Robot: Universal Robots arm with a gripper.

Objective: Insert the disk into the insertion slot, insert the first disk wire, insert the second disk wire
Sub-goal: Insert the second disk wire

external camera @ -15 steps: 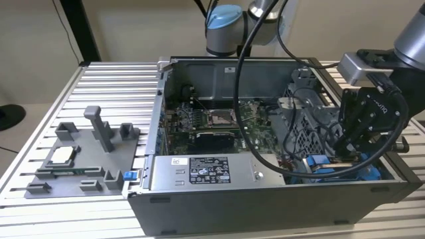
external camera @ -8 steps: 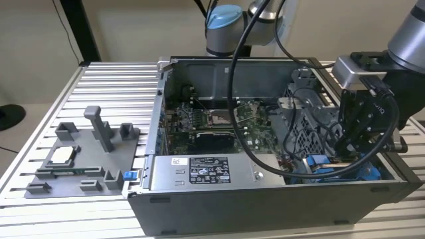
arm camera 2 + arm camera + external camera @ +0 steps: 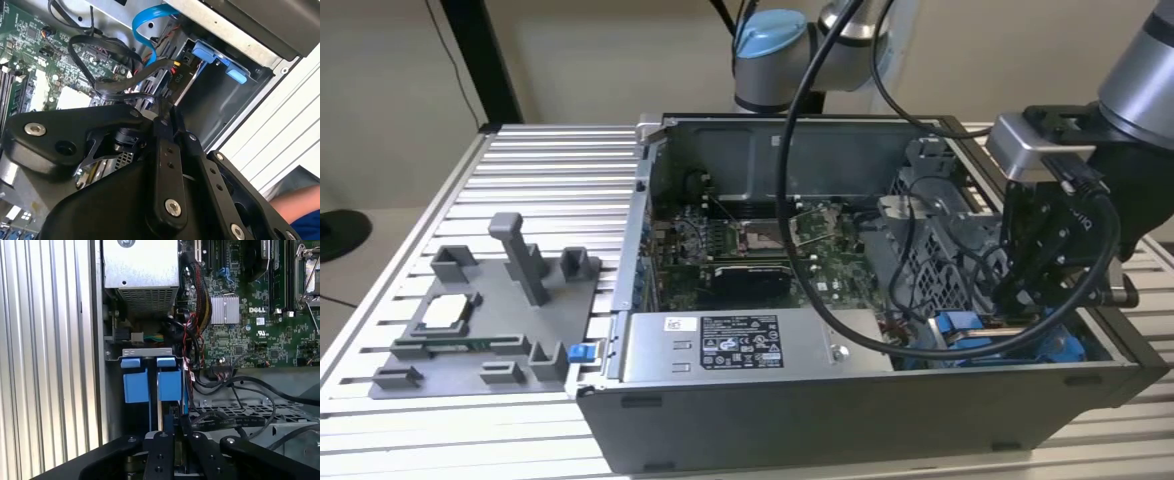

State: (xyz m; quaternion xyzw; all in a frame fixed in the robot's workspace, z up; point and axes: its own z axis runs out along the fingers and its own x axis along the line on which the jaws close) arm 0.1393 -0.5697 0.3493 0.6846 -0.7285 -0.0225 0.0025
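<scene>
The disk sits in the insertion slot (image 3: 147,351) at the corner of the open case. Its blue carrier frame (image 3: 150,380) shows two tabs, and a strip of its metal body shows between them. In the exterior view the blue frame (image 3: 961,325) lies at the case's front right, under my gripper (image 3: 1014,300). In both wrist views my gripper (image 3: 167,106) (image 3: 173,427) stands just short of the disk's end, its fingers (image 3: 161,150) pressed together on the end of a black disk wire (image 3: 107,90). A second black wire (image 3: 175,75) with red and yellow strands and a blue ribbon cable (image 3: 147,25) run beside the blue frame (image 3: 220,57).
The grey power-supply box (image 3: 747,345) stands next to the slot, with the motherboard (image 3: 747,240) beyond it. Loose black cables (image 3: 235,420) lie over a perforated cage. A grey fixture tray (image 3: 494,320) rests on the slatted table (image 3: 520,170). A person's sleeve (image 3: 305,220) is beside the case.
</scene>
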